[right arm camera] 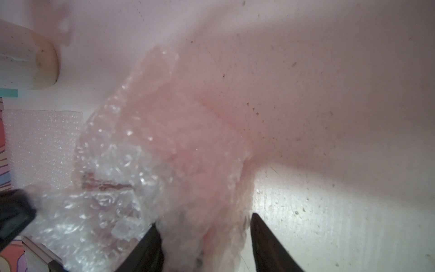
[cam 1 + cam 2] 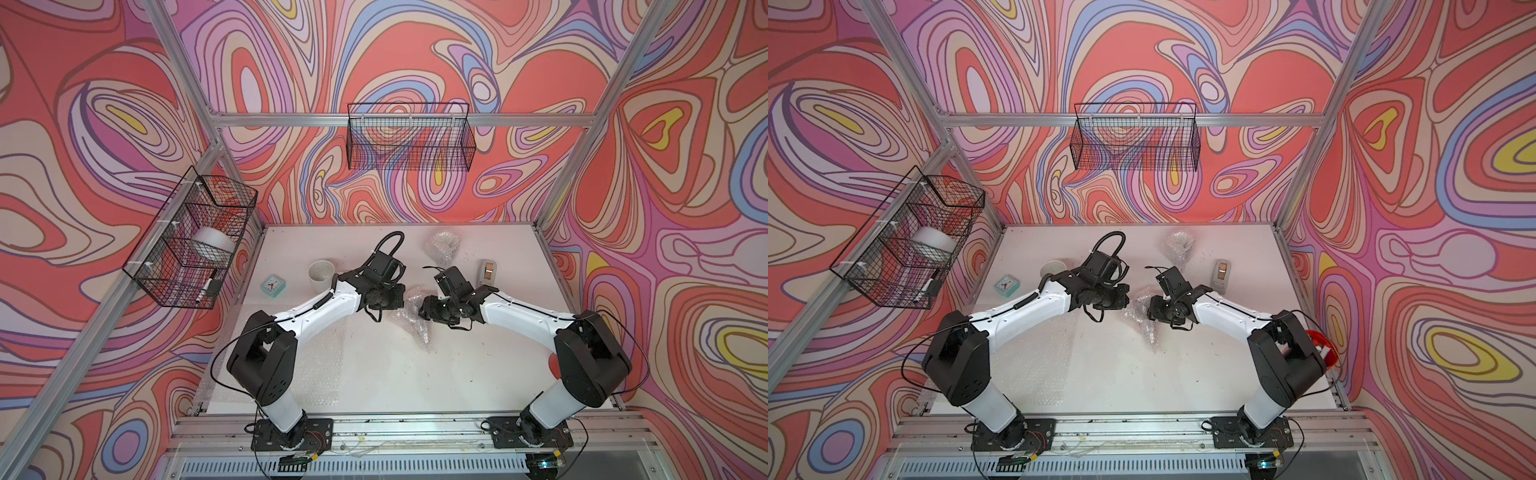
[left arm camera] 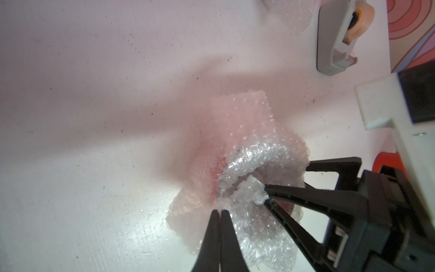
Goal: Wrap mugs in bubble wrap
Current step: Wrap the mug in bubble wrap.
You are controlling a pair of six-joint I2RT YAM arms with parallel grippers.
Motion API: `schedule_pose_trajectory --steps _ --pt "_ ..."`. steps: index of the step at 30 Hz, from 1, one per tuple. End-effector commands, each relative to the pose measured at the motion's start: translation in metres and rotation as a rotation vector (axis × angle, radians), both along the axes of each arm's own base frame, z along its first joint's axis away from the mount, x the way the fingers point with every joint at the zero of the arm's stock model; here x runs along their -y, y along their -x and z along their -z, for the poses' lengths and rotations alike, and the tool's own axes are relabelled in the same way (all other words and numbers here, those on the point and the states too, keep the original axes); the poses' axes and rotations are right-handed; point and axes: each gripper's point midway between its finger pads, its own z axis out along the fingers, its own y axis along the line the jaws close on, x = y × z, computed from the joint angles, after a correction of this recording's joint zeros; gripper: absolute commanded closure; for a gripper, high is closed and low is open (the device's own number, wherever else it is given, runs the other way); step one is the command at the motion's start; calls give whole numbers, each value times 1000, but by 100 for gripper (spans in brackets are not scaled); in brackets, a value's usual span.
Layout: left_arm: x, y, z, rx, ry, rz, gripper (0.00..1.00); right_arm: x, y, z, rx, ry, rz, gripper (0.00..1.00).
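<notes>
Both top views show the left arm and right arm rising from their bases at the near edge of the table. Each is bent at the elbow and reaches inward, so the wrists almost meet over the table's middle. Between them is a crumpled bubble-wrap bundle, with a loose tail trailing toward the near edge. From the left wrist view, the left gripper has its two fingers pressed together, pinching a fold at the bundle's edge. From the right wrist view, the right gripper stands partly apart with the bundle filling the gap and pressed against both fingers. A pinkish tint and a curved rim show through the plastic, but what is inside is too blurred to name. From above, both grippers are hidden under their own wrists. A white mug stands at the far left, partly covered by the left forearm. A red mug is mostly hidden behind the right elbow. A second wrapped bundle sits near the far edge, and a flat sheet of bubble wrap lies under the left arm.
</notes>
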Motion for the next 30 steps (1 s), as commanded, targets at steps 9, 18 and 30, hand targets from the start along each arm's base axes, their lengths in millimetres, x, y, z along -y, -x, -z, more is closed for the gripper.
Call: schedule_pose_trajectory --steps 9,18,30 --pt "39 2 -5 -25 142 53 100 2 -1 9 -20 26 4 43" --pt "53 8 34 -117 80 47 100 -1 -1 8 -18 10 -14 43" --pt "38 20 64 -201 -27 22 100 2 -6 -24 93 -46 3 33"
